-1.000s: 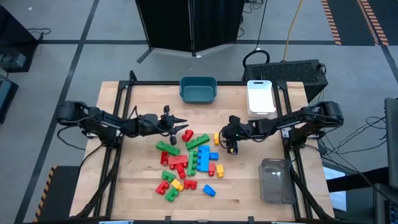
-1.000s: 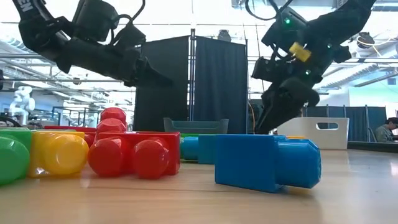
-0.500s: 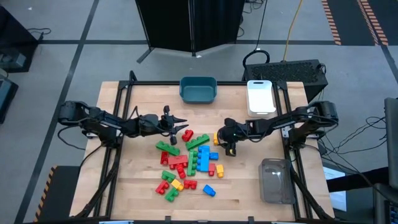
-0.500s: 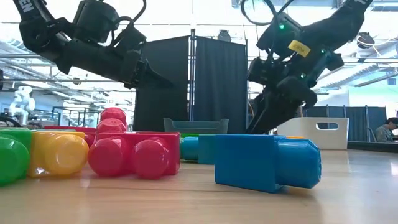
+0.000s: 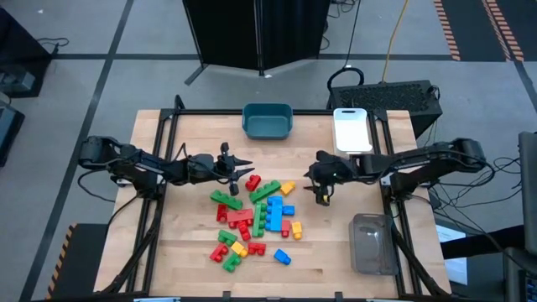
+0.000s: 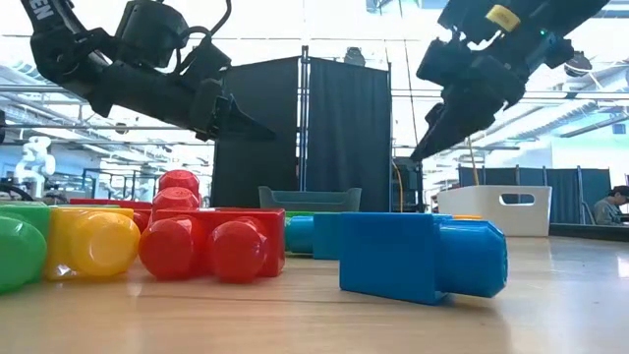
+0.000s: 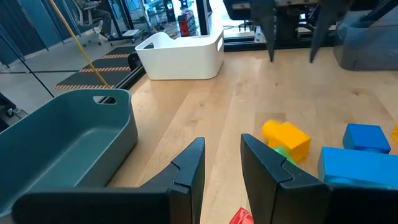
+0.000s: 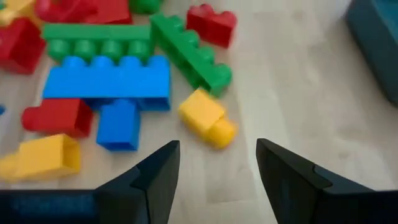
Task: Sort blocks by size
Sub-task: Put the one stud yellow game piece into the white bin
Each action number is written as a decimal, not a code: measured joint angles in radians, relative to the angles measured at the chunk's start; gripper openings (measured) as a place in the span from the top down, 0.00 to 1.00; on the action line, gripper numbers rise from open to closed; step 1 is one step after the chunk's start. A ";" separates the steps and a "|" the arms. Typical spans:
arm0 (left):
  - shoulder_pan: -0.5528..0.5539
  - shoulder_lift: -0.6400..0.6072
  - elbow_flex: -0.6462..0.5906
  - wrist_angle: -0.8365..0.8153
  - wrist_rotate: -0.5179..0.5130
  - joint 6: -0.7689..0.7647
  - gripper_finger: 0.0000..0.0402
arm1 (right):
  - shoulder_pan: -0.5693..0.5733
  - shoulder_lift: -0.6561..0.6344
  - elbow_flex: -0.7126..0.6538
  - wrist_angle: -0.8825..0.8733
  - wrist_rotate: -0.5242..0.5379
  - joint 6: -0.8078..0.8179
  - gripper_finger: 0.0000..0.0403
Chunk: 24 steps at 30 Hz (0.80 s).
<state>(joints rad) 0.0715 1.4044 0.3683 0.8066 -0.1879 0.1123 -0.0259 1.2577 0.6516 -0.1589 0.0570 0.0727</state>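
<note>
The blocks lie in a loose pile at the table's middle: red, green, blue and yellow studded bricks of different lengths. A short yellow block lies on the wood at the pile's right edge and also shows in the right wrist view. My right gripper is open and empty, above the table just right of that yellow block; it also shows in its wrist view. My left gripper hangs open and empty over the pile's far left corner; it also shows in its wrist view.
A teal bin stands at the far edge. A white bin stands at the far right. A clear bin stands at the near right. Bare wood lies between the pile and the bins. A metal frame runs along the table's edges.
My right gripper has risen beside the short yellow block, which lies on the wood.
</note>
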 joint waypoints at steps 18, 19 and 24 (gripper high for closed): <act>0.000 0.000 0.000 0.002 0.000 -0.001 0.78 | -0.052 0.141 0.000 -0.031 0.016 -0.114 0.50; 0.000 0.000 0.000 0.002 0.000 -0.001 0.78 | -0.053 0.125 0.009 -0.064 0.037 -0.119 0.50; 0.000 0.000 -0.001 0.002 -0.001 -0.002 0.78 | -0.055 0.052 0.054 -0.117 0.073 -0.095 0.50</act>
<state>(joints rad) 0.0715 1.4044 0.3676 0.8082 -0.1893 0.1108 -0.0807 1.3097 0.7059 -0.2758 0.1305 -0.0223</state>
